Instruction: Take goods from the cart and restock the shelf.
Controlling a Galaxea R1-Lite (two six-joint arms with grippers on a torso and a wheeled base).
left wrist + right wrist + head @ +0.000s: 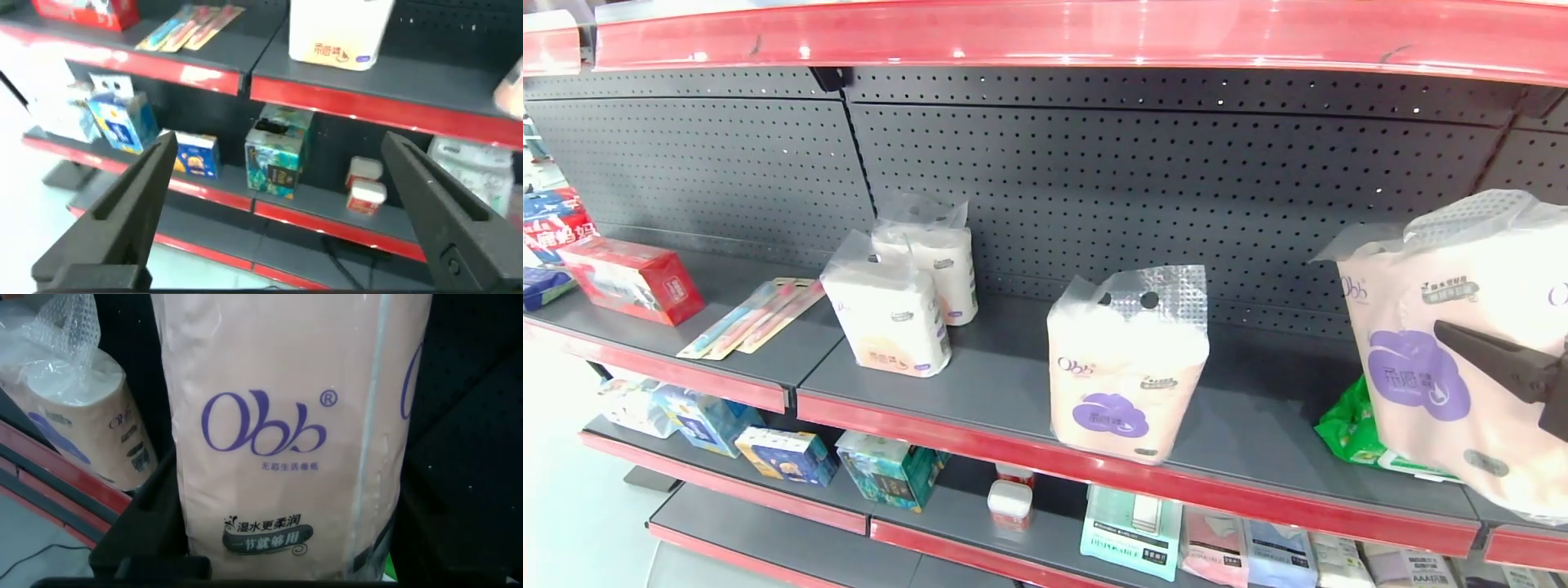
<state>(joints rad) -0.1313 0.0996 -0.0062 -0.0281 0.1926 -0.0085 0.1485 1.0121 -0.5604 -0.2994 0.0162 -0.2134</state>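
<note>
1. Head view: at the far right, the right gripper (1503,363) pinches a tissue pack (1462,351) over the right end of the shelf (1013,384). I cannot tell whether the pack's base touches the board. A green packet (1343,429) lies on the shelf just to its left. A second pack (1127,367) stands upright mid-shelf near the front edge. Further left stand two more packs (890,314), one just behind the other, then toothbrushes (752,317) lying flat and a red box (633,278).
2. Left wrist view: the left gripper (282,237) has its fingers spread wide with nothing between them. It hangs in front of a lower shelf board where a teal box (278,159) stands.
3. Right wrist view: the right gripper's dark fingers (143,531) press on both sides of the tissue pack. The second pack stands to its left on the shelf.
</note>
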